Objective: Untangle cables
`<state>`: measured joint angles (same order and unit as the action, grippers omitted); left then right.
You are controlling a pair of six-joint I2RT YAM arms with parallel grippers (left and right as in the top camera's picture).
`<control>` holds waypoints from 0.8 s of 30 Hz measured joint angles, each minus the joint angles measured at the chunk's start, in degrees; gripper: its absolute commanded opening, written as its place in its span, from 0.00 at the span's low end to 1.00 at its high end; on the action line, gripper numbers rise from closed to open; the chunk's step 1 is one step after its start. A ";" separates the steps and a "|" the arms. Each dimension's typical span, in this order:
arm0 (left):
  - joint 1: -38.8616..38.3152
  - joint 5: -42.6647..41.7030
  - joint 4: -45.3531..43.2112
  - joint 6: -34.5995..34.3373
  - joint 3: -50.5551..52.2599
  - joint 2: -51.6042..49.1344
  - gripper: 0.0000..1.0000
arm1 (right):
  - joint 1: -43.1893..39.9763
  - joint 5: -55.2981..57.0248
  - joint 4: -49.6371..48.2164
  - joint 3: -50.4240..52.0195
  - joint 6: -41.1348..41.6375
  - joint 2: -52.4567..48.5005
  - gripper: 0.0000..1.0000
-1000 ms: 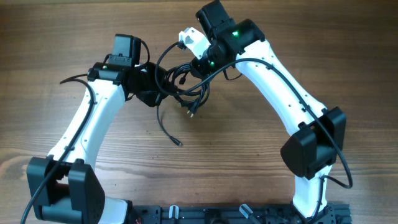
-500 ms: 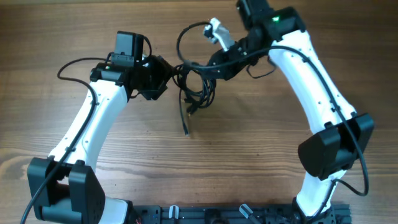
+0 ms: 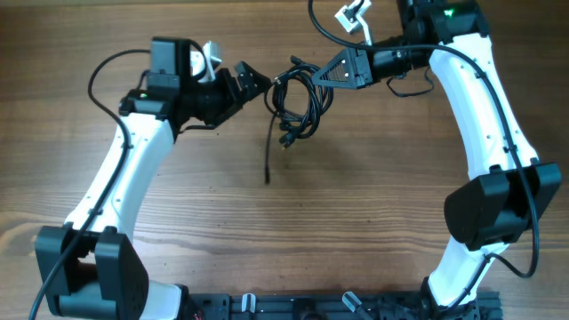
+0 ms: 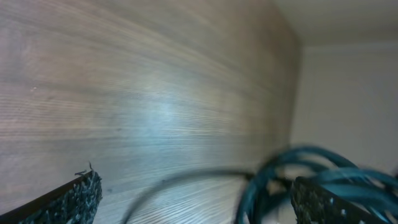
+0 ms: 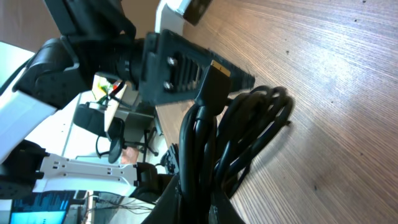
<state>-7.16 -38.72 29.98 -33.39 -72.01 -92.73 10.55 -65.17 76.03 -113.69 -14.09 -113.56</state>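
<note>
Tangled cables (image 3: 300,100) at the table's (image 3: 373,204) 12 o'clock.
Thin, glossy black loops bunch in a knot, one loose tail trailing toward 6 o'clock; the right gripper (image 3: 324,76) pinches the bunch at its 2 o'clock, while the left gripper (image 3: 257,80), fingers spread, sits at its 9 o'clock.

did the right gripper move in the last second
Yes. The right gripper has pulled rightward and toward the far edge of the table, dragging the cables along.

L fingers (image 4: 78,199) wide, R fingers (image 3: 338,73) tight
</note>
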 measured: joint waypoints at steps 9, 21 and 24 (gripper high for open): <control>2.99 -19.80 -3.21 9.46 0.00 -7.63 0.86 | 0.13 -2.82 -0.26 0.00 0.37 0.02 0.04; -0.83 -30.45 -10.97 12.44 0.00 -8.74 0.59 | 0.13 -3.08 -1.49 0.00 1.53 0.02 0.04; -2.43 -27.34 -11.10 11.47 0.00 -8.74 0.38 | 0.13 -4.81 -1.49 0.00 1.92 0.02 0.04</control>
<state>-9.58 -66.06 18.87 -21.91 -72.01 -101.47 10.68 -69.97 74.54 -113.69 -12.16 -113.54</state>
